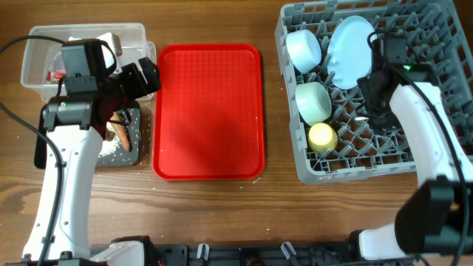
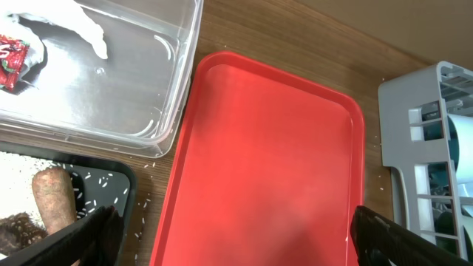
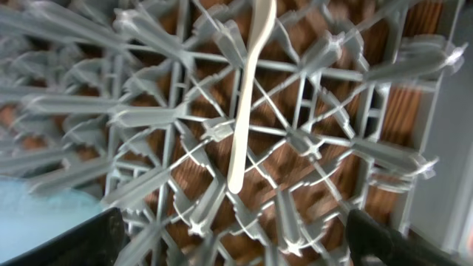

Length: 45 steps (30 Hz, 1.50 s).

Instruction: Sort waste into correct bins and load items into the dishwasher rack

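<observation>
The grey dishwasher rack (image 1: 436,159) at the right holds the pale blue plate (image 1: 349,49), two pale bowls (image 1: 303,49) (image 1: 313,101), the yellow cup (image 1: 323,137) and the white spoon (image 3: 247,89), which lies on the grid floor. My right gripper (image 3: 229,236) is open and empty above the spoon. The clear tub (image 1: 37,55) holds the red wrapper (image 2: 11,60) and white tissue (image 2: 81,22). The black tray (image 1: 127,157) holds the brown stick (image 2: 53,198), rice grains (image 2: 18,177) and a dark lump (image 2: 13,227). My left gripper (image 2: 229,240) is open and empty over the edge between the clear tub and the red tray.
A flat red serving tray (image 1: 208,111) lies bare in the middle of the wooden table. A few rice grains (image 2: 144,193) are scattered on the wood between the black tray and the red tray.
</observation>
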Motion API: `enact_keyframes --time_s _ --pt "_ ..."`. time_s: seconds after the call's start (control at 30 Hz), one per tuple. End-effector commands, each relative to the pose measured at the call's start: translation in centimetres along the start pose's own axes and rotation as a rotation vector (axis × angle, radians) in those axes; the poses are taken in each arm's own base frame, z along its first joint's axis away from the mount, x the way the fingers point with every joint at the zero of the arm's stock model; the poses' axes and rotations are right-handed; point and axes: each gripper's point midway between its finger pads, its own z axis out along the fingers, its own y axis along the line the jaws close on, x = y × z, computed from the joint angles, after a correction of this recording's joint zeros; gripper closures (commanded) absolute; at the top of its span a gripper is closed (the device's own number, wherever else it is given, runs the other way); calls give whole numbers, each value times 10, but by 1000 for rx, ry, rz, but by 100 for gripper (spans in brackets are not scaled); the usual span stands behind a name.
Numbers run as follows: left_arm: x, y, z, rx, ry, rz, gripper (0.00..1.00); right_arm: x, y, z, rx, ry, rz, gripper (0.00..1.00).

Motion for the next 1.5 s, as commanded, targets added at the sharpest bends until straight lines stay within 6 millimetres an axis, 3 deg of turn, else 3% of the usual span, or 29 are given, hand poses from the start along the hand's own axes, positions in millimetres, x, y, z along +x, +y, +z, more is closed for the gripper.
enact_keyframes --time_s 0.0,0.07,0.1,0.13,0.17,0.27,0.4,0.5,0.6,0.73,0.87,1.03,1.17,1.33,1.47 --pt "-4 -3 -1 4 -10 22 0 -8 11 -79 -262 -51 -358 0" --pt "-4 -3 -1 4 -10 22 0 13 19 -119 -444 -53 -656 0" --pt "-4 -3 -1 4 -10 22 0 37 20 -150 -600 -32 -875 0" --pt "-4 -3 -1 4 -10 22 0 67 11 -182 -765 5 -1066 0" --pt "-4 -3 -1 4 -10 22 0 77 -3 -201 -821 16 -1098 0" --pt "-4 -3 -1 4 -10 22 0 63 -36 -215 -779 -60 -1048 0" --pt "-4 -3 -1 4 -10 22 0 59 -49 -230 -811 -105 -1021 0" --pt "-4 -3 -1 4 -10 22 0 67 -65 -217 -744 -33 -1042 0" --pt "-4 -3 -1 4 -10 22 0 67 -70 -212 -711 -17 -1051 0" --pt "-4 -3 -1 4 -10 22 0 43 -56 -210 -675 -160 -1021 0" --pt "-4 -3 -1 4 -10 22 0 29 -25 -224 -855 -474 -1085 0" --pt "-4 -3 -1 4 -10 22 0 32 -38 -177 -992 -684 -952 0" --pt "-4 -3 -1 4 -10 22 0 48 -56 -136 -1068 -826 -887 0" --pt "-4 -3 -1 4 -10 22 0 61 -66 -103 -1123 -914 -848 0" --pt "-4 -3 -1 4 -10 22 0 64 -67 -96 -1126 -917 -847 0"
